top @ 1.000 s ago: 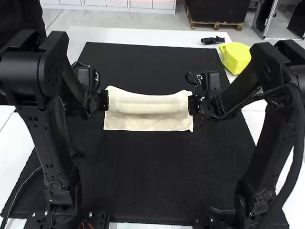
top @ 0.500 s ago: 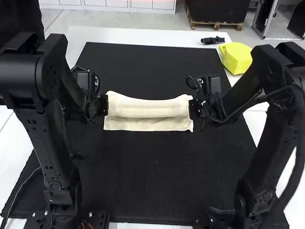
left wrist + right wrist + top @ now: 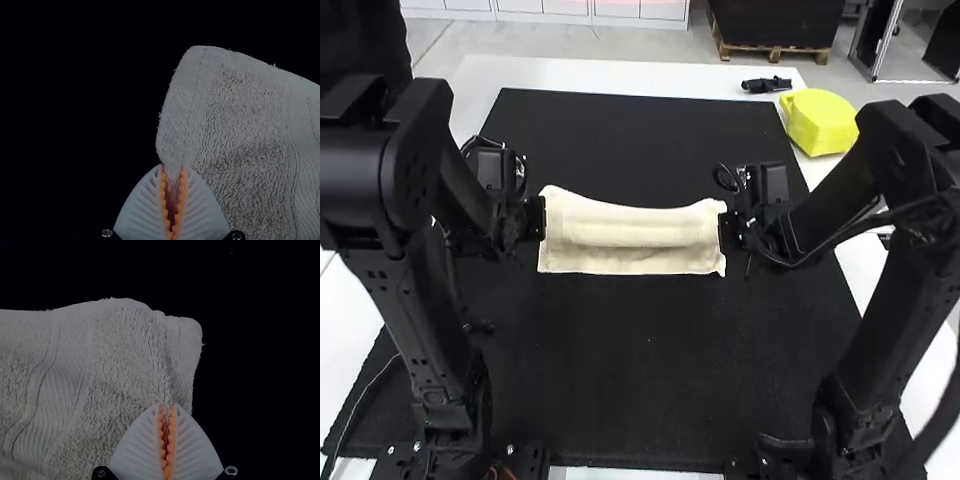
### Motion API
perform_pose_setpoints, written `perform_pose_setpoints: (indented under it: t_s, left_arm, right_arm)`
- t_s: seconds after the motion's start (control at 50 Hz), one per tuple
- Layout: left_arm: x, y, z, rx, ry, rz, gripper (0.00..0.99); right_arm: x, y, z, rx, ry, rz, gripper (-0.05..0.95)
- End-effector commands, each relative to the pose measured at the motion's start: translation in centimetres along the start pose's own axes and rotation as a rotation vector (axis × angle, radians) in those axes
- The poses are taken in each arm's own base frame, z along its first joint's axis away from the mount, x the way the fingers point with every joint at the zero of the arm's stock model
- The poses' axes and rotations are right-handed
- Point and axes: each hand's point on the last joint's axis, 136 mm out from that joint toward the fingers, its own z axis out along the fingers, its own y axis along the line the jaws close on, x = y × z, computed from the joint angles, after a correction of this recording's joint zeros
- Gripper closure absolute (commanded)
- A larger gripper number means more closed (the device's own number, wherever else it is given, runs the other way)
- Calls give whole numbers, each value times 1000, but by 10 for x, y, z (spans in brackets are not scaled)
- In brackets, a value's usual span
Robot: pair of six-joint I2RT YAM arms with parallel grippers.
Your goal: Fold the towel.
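Note:
The cream towel (image 3: pixel 638 262) lies near the middle of the black mat, its far part lifted and bowed between the grippers over a flat near part. At its left side my left gripper (image 3: pixel 536 218) is shut on the edge; at its right side my right gripper (image 3: pixel 728 230) is shut on the opposite edge. In the left wrist view, the left gripper (image 3: pixel 172 172) pinches the towel (image 3: pixel 240 120) close to a rounded corner. The right gripper (image 3: pixel 166 409) likewise pinches the towel (image 3: pixel 115 355) near a corner in the right wrist view, with small creases at the pinch.
The black mat (image 3: pixel 640 370) covers most of the white table (image 3: pixel 590 75). A yellow object (image 3: pixel 815 122) and a small black item (image 3: pixel 766 85) stand at the far right, beyond the right arm.
The towel's far edge rose less high than before, then shifted slightly at the left corner. Both grippers have moved slightly, the right one a little nearer the table's front, still holding the towel.

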Motion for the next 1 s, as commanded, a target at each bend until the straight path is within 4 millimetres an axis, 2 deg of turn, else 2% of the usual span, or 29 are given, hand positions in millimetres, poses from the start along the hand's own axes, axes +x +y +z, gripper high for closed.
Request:
perform_pose_setpoints:
  t_s: [0.0, 0.64, 0.98]
  left_arm:
    - [-3, 24, -7, -94, -20, -2, 970]
    - [8, 22, -10, -80, -1, 18, 970]
    - [30, 20, -13, -74, 55, 26, 970]
  right_arm:
    - [-8, -18, -10, 92, -29, -2, 905]
    - [5, -9, -16, 83, -10, -19, 907]
    - [18, -9, -16, 83, 26, -25, 907]
